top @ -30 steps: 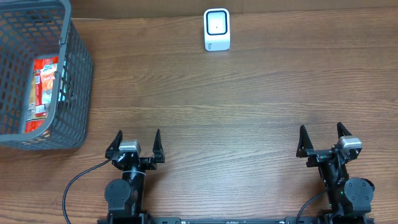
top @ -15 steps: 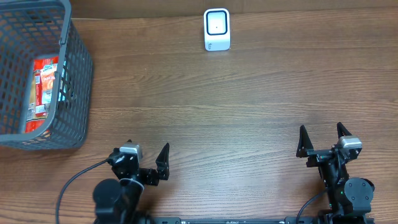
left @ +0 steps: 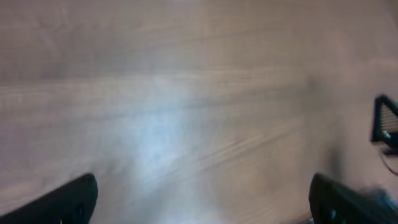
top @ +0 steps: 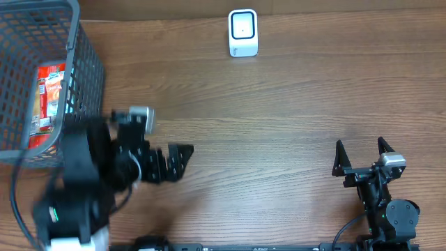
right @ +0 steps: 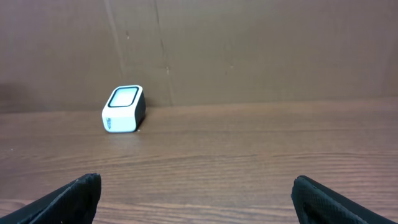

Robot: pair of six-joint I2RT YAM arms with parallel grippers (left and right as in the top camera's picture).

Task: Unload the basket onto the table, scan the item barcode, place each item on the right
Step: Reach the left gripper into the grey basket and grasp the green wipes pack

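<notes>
The item, a red packet (top: 50, 97), lies inside the grey mesh basket (top: 86, 84) at the far left. The white barcode scanner (top: 243, 33) stands at the back middle of the table and also shows as the scanner (right: 124, 109) in the right wrist view. My left gripper (top: 172, 160) is open and motion-blurred, just right of the basket and above the table; the left gripper (left: 205, 202) has only blurred wood between its fingers. My right gripper (top: 360, 152) rests open and empty at the front right, and the right gripper (right: 202, 199) faces the scanner from afar.
A brown wall (right: 249, 50) backs the table behind the scanner. The basket's tall sides stand close to my left arm (top: 77, 188). A small dark shape (left: 385, 121) shows at the right edge of the left wrist view, too blurred to identify.
My left arm has lifted from its rest at the front and swung up and leftward toward the basket, its gripper staying open. The right arm has not moved.
</notes>
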